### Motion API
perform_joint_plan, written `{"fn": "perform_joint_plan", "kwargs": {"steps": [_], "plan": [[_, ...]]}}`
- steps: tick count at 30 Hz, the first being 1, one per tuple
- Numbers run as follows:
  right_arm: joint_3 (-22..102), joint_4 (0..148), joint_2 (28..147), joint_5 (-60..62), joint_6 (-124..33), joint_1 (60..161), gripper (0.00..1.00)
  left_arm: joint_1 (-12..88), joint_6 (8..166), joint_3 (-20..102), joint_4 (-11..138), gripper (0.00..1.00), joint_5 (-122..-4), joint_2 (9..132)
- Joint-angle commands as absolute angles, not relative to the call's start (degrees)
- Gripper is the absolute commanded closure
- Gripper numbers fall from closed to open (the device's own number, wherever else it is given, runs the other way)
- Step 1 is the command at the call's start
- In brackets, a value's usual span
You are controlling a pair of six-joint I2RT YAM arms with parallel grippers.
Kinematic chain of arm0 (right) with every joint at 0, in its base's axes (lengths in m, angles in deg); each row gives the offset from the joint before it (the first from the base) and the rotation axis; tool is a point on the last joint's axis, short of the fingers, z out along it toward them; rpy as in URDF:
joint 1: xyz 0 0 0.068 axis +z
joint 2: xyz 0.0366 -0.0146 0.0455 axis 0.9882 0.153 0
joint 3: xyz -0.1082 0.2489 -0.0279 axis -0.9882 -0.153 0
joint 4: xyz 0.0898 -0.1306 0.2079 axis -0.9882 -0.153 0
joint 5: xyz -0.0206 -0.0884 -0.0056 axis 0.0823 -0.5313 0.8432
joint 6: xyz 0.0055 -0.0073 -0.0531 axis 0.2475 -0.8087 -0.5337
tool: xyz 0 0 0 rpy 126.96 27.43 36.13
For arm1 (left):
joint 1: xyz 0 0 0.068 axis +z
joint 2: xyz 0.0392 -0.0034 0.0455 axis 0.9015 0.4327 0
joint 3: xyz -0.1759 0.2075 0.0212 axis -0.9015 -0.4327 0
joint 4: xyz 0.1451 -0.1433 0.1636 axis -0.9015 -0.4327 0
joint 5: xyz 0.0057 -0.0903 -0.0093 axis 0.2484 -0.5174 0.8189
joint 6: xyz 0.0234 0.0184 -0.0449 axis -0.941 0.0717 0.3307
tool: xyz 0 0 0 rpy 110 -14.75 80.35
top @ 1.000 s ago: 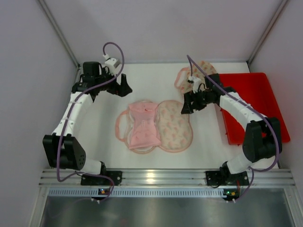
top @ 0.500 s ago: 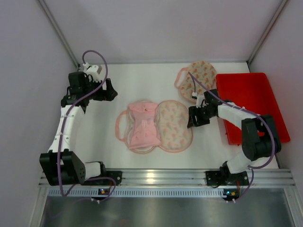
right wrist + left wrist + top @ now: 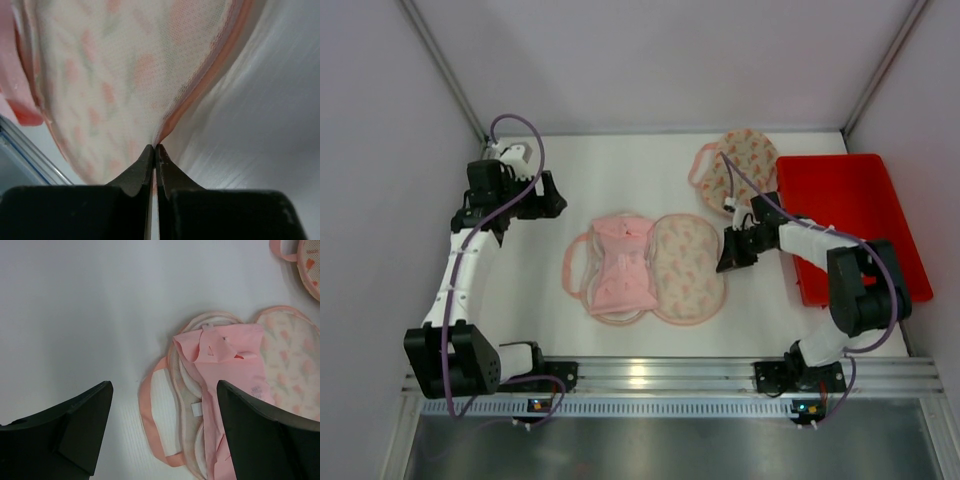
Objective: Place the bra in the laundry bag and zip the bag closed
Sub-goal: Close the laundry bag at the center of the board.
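The laundry bag (image 3: 688, 265) lies open like a clamshell at mid-table, its patterned mesh flap (image 3: 115, 75) spread to the right. The pink bra (image 3: 622, 265) rests on the bag's left half, and in the left wrist view the bra (image 3: 230, 365) sits beside the flap (image 3: 290, 355). At the flap's right edge, my right gripper (image 3: 727, 257) is low and shut on the bag's pink rim, which is pinched at the tips of the right gripper (image 3: 155, 146). Off to the upper left of the bag, my left gripper (image 3: 557, 197) is open and holds nothing; the left gripper (image 3: 164, 385) looks down on the bag's left side.
A second patterned bag (image 3: 740, 160) lies at the back, right of centre, and a corner of the second bag (image 3: 307, 260) shows in the left wrist view. A red tray (image 3: 850, 220) stands along the right side. Walls close in the table on three sides.
My right gripper came down to the bag's right edge and shut on its rim. My left arm drew back to the left, away from the bag, staying open.
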State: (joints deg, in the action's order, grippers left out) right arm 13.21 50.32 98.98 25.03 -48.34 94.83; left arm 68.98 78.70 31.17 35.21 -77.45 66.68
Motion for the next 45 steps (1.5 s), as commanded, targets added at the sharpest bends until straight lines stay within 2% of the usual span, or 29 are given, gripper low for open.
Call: {"fn": "perform_joint_plan", "kwargs": {"steps": [1, 10, 17, 22, 28, 30, 38, 45], "plan": [[16.4, 47.9, 90.5, 29.9, -50.0, 93.9, 1.00, 69.1, 78.1, 30.6, 38.1, 0.09, -75.9, 64.0], [26.3, 40.1, 83.2, 31.6, -50.4, 94.0, 1.00, 69.1, 76.7, 28.6, 37.9, 0.08, -79.2, 65.2], [31.2, 47.2, 86.0, 33.8, -48.2, 101.7, 1.00, 69.1, 78.8, 25.7, 37.2, 0.15, -81.3, 67.1], [33.8, 51.1, 93.9, 33.9, -47.0, 109.6, 1.00, 69.0, 80.1, 23.4, 35.5, 0.19, -82.8, 69.7], [39.3, 54.8, 103.8, 33.1, -46.3, 118.5, 1.00, 69.1, 85.5, 20.7, 35.5, 0.25, -92.2, 73.1], [42.6, 57.5, 109.6, 33.6, -43.6, 122.3, 1.00, 69.1, 87.8, 21.2, 35.6, 0.25, -98.9, 73.7], [45.3, 62.2, 116.6, 34.5, -39.0, 124.0, 1.00, 67.5, 94.0, 20.4, 37.7, 0.26, -106.1, 78.5], [46.4, 64.6, 119.1, 34.6, -36.4, 124.3, 1.00, 60.7, 103.4, 21.7, 46.0, 0.29, -102.2, 81.6]]}}
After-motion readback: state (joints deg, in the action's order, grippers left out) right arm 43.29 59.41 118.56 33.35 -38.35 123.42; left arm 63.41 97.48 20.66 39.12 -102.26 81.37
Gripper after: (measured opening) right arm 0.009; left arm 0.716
